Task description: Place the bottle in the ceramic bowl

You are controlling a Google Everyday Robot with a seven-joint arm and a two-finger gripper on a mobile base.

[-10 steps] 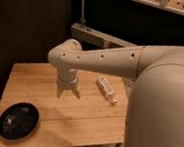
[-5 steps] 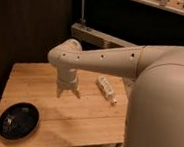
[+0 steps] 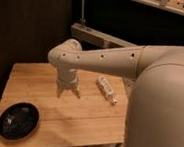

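A small whitish bottle (image 3: 105, 89) lies on its side on the wooden table (image 3: 80, 117), toward the right, cap pointing to the front right. The glossy black ceramic bowl (image 3: 18, 120) sits at the table's front left corner with nothing clearly in it. My gripper (image 3: 68, 93) hangs pointing down over the middle of the table, left of the bottle and apart from it. Its fingers are spread open with nothing between them.
My white arm (image 3: 112, 60) reaches across from the right, and its bulky body (image 3: 161, 112) hides the table's right end. A dark wall and a shelf bar (image 3: 100, 37) stand behind the table. The floor shows past the left edge.
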